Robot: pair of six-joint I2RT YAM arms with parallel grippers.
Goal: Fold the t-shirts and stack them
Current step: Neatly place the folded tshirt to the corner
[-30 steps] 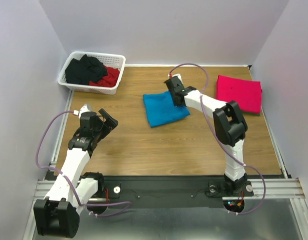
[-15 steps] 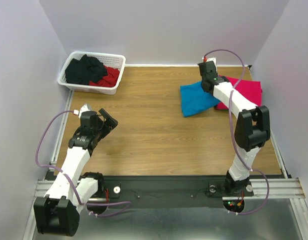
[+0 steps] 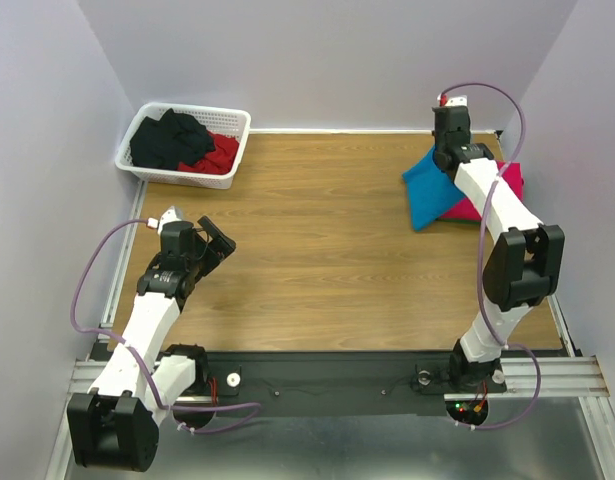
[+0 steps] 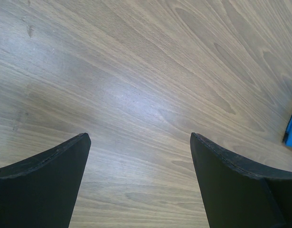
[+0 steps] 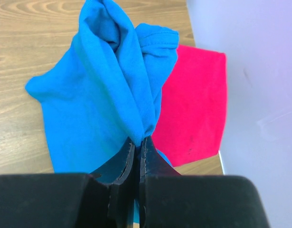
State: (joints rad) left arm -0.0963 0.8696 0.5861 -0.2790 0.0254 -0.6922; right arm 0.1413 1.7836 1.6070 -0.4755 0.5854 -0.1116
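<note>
Blue shirt [image 5: 98, 95]: bunched and lifted by one edge, draping partly over the red shirt [image 5: 193, 104] at the table's [image 3: 317, 230] far right corner, probably so it can be stacked on top.
Right gripper [image 5: 136, 147]: fingers clamped tight on the blue cloth.
Right arm: stretched far forward, wrist tipped down over the pile.
Left gripper [image 4: 138, 142]: fingers spread wide, holding nothing.
Left arm: folded low at near left, seemingly idle.
Basket [image 3: 137, 165]: far left, black and red clothes inside.
</note>
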